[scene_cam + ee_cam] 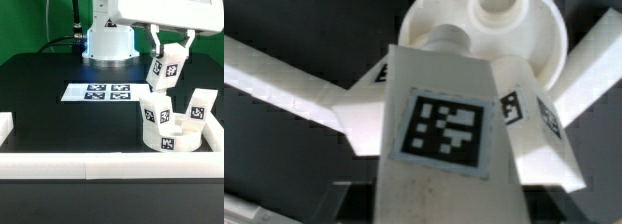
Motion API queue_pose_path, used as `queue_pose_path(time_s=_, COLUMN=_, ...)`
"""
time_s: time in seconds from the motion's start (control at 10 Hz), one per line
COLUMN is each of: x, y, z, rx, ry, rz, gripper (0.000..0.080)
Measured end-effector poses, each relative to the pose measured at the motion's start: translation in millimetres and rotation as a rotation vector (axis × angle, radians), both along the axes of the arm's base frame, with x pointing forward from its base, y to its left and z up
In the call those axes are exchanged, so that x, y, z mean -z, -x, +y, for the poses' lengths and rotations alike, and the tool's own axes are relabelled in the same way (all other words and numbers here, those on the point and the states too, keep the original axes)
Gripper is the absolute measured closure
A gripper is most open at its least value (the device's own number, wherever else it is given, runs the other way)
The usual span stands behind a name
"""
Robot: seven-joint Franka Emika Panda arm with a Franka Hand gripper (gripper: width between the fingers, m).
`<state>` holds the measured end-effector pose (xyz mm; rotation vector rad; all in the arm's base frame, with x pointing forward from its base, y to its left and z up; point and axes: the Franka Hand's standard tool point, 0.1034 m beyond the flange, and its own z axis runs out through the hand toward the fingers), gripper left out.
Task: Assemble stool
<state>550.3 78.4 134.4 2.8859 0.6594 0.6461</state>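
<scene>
My gripper (170, 52) is shut on a white block leg (167, 70) with a black-and-white tag, held tilted in the air above the round seat disc (172, 138). The seat lies near the front rail at the exterior view's right. Two more legs stand up from it, one on its left (152, 110) and one on its right (201, 106). In the wrist view the held leg (446, 130) fills the middle between my fingers (345, 200), and the round seat (491, 30) shows beyond its tip.
The marker board (98, 92) lies flat on the black table, left of the seat. A long white rail (90, 161) runs along the front edge, with another piece at the left edge (5, 126). The robot base (108, 42) stands at the back.
</scene>
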Motion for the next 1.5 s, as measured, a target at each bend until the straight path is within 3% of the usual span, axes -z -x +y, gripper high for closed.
queue_pose_path(time_s=0.5, x=20.9, y=5.9, z=7.8, rx=-0.027, ry=0.017, rz=-0.002, gripper=0.0474)
queue_pose_path(time_s=1.5, x=31.8, y=16.7, z=12.6, rx=-0.043, ry=0.019, rz=0.000, gripper=0.0474)
